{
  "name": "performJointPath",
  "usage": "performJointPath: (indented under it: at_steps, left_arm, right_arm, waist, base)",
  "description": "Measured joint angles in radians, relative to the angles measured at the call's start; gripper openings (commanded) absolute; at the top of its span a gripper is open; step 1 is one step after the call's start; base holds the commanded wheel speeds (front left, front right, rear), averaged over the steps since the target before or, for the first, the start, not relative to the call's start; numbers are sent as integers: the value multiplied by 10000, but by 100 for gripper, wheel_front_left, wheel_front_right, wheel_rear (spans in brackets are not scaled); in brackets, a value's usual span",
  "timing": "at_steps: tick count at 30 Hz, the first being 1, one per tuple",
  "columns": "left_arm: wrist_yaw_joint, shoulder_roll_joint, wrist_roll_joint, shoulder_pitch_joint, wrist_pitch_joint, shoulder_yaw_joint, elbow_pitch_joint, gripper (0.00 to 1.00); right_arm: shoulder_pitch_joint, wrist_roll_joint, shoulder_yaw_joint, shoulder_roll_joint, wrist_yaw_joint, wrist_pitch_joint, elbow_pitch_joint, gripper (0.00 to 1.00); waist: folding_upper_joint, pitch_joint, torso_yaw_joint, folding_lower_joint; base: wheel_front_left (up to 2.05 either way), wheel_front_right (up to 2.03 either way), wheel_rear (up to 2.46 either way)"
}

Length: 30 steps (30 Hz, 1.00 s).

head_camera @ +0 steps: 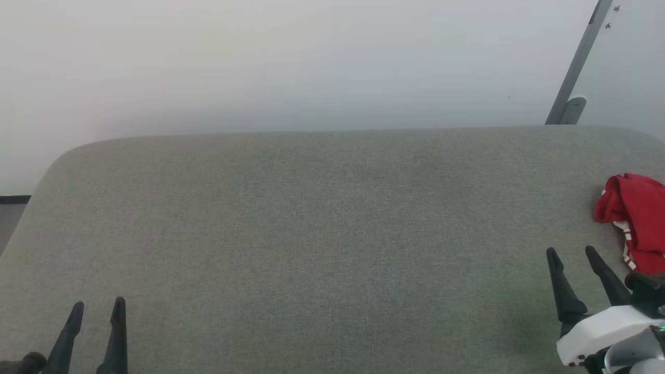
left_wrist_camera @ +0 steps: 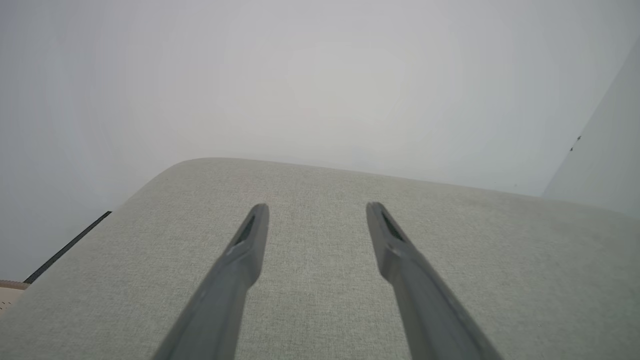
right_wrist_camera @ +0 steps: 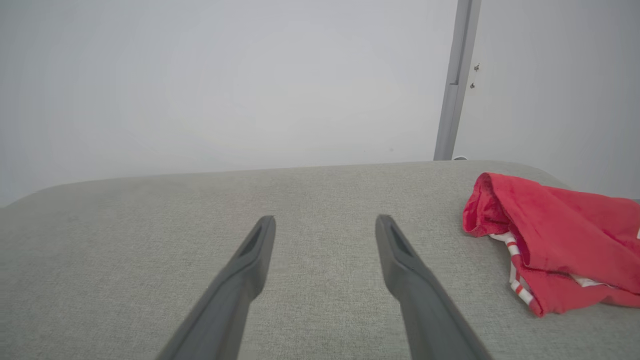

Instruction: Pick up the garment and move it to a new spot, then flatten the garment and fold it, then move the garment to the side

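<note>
Currently, at lower left of the head view, the left gripper [head_camera: 98, 302] is held well above the grey fabric surface [head_camera: 311, 234], fingers spread, nothing between them; the same gap is seen in the left wrist view [left_wrist_camera: 316, 206]. At lower right, the right gripper [head_camera: 571, 250] is likewise spread and empty, confirmed in its own wrist view [right_wrist_camera: 325, 220].

Further up, at the right edge of the frame, the garment [head_camera: 636, 218] is seen as a compact red bundle on the surface, partly cut off by the frame, striped trim showing at its near side [right_wrist_camera: 550, 235]. It lies just beyond and beside the right fingertips, not touched.

Stage is not settled: a bundle at the side fits a shirt waiting to be picked up, and equally one folded and set aside. The folds look loose rather than crisp, judged only. No move is entered.

Handling note: limp cloth; the loose trim would be easily snagged by a passing fingertip.

Behind: plain wall, grey post [head_camera: 576, 67] at upper right.
</note>
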Motion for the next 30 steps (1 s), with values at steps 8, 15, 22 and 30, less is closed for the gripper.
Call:
performJointPath:
  at_steps: [8,15,22,30]
  left_arm:
    - [0,42,0,-1,-2,-113,6,100]
    - [0,82,-59,-1,-2,-196,-29,100]
    - [0,52,-144,2,6,-307,15,0]
    - [2,-378,-571,27,222,-445,447,0]
  right_arm:
    - [152,-86,-79,146,0,98,-155,100]
    - [161,-119,-115,213,0,148,-255,100]
    - [177,-107,-84,263,0,159,-215,0]
    - [448,403,-40,523,0,320,140,0]
  waist:
    - [0,17,-6,0]
    - [0,14,-23,0]
    - [0,5,-29,0]
    - [0,17,-23,0]
  base:
    - [0,0,0]
    - [0,0,0]
    - [0,0,0]
    - [0,0,0]
